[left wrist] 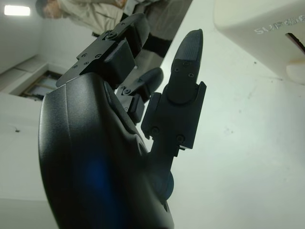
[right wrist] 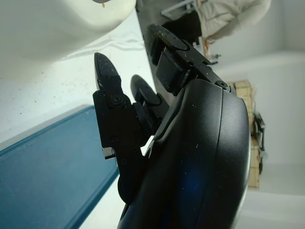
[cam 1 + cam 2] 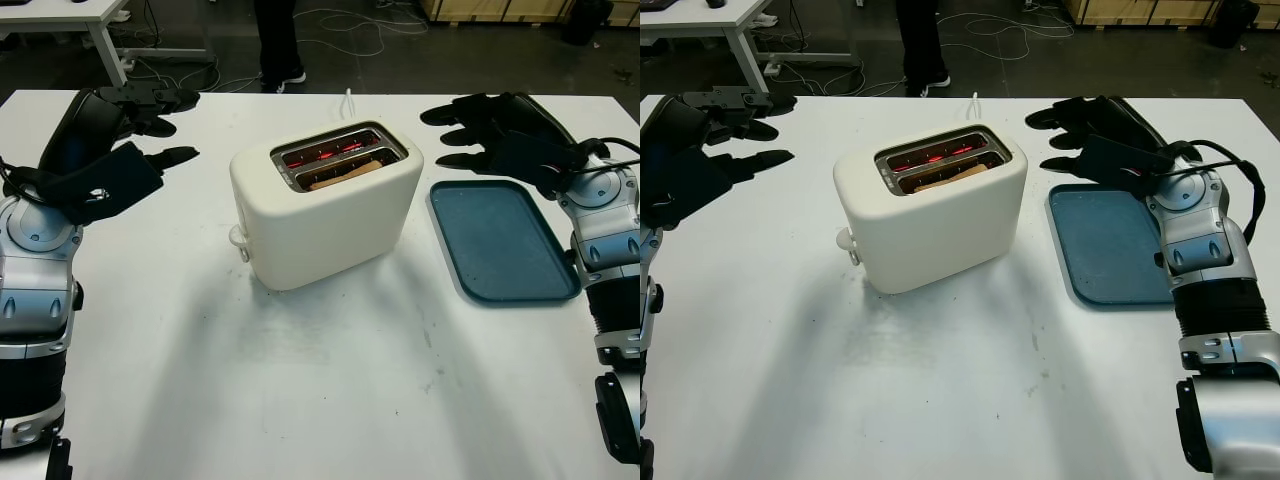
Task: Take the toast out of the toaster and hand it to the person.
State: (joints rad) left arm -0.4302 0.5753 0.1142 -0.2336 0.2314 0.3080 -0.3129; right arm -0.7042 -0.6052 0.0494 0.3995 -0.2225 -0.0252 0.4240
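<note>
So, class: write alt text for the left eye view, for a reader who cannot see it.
A cream toaster stands mid-table with toast in its nearer slot, elements glowing red. The left hand and right hand flank it, both open; a blue tray lies below the right hand.

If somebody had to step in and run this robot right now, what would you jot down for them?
Left hand: open, holding nothing, above the white table on the left side of the toaster.
Right hand: open, holding nothing, at the far end of the flat blue tray, right of the toaster.
Cream two-slot toaster: mid-table, heating elements glowing red; the brown toast slice sits low in the nearer slot.
Person: standing beyond the table's far edge.
Done: nothing yet; toast untouched.
Left: reach into the slot, lift the toast out, pass it to the person. The slots are probably hot.
</note>
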